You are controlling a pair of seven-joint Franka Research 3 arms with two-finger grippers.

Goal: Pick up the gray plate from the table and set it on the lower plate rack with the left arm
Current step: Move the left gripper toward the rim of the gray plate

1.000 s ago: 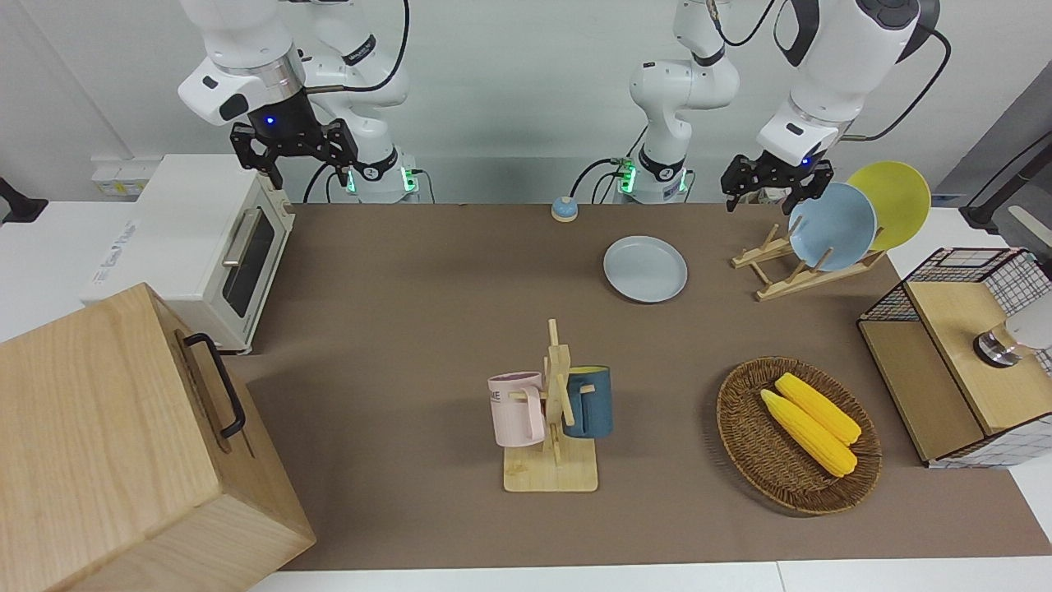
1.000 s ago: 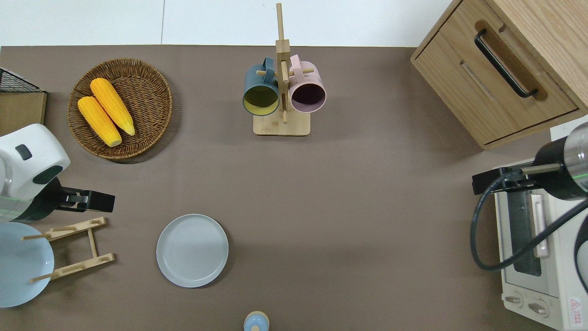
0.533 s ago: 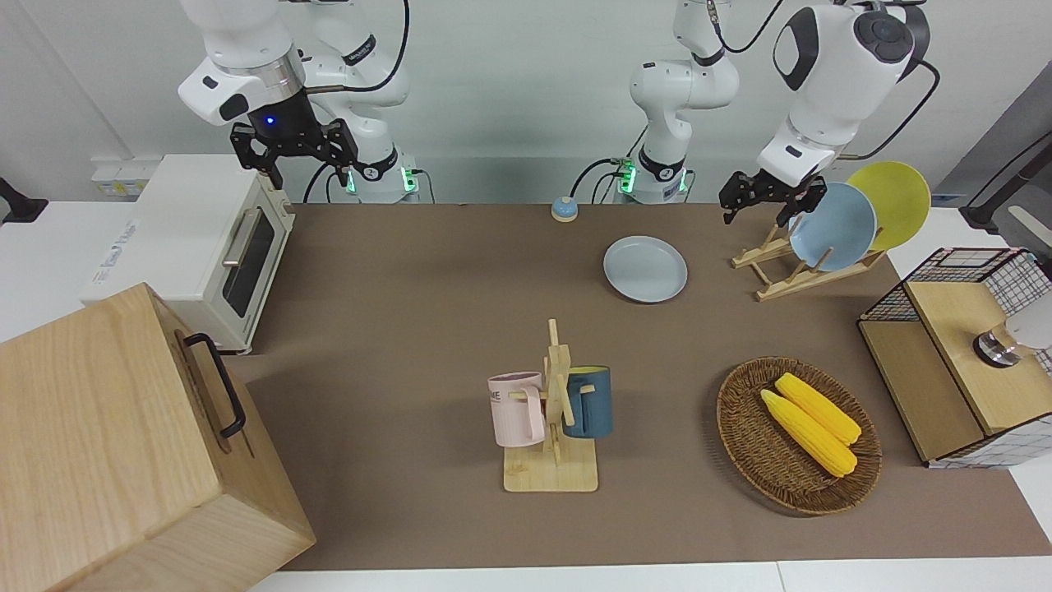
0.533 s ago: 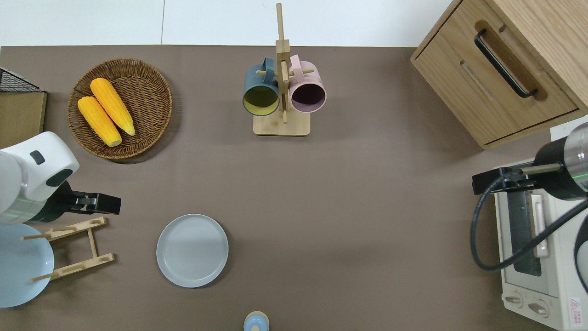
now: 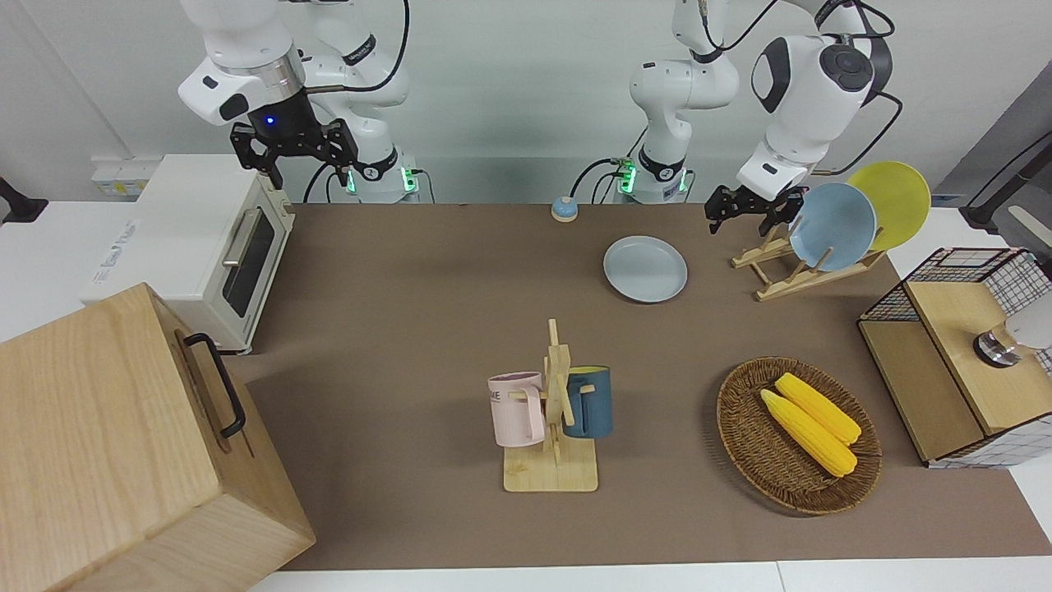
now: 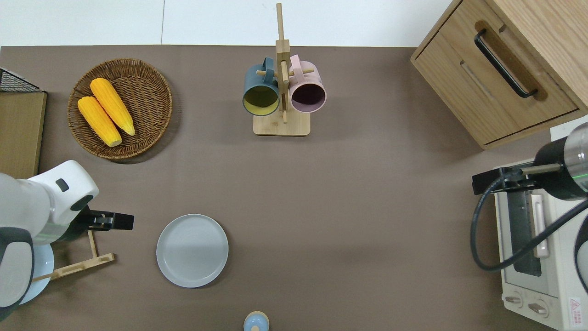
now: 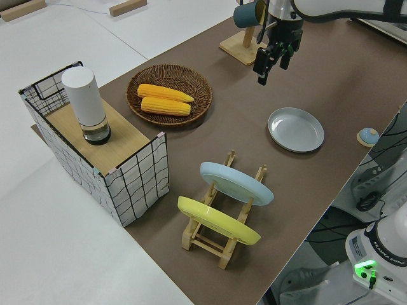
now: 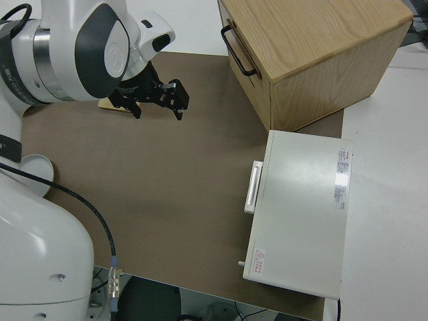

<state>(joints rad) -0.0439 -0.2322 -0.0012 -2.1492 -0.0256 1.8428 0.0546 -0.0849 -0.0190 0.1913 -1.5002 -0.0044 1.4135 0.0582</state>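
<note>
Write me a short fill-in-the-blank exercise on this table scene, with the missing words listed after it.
1. The gray plate lies flat on the ______.
2. The wicker basket holds two cobs of ______.
3. The pink mug and the dark blue mug hang on a wooden ______.
4. In the plate rack stand a sky-blue plate and a ______ plate.

Missing words: table; corn; stand; yellow

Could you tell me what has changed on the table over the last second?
Only the left gripper has moved: in the overhead view it has travelled from beyond the rack's farther rail toward the gray plate, and is now over the table between the lower plate rack and that plate. It has grasped nothing. The plate lies where it was, and the right arm is parked.
</note>
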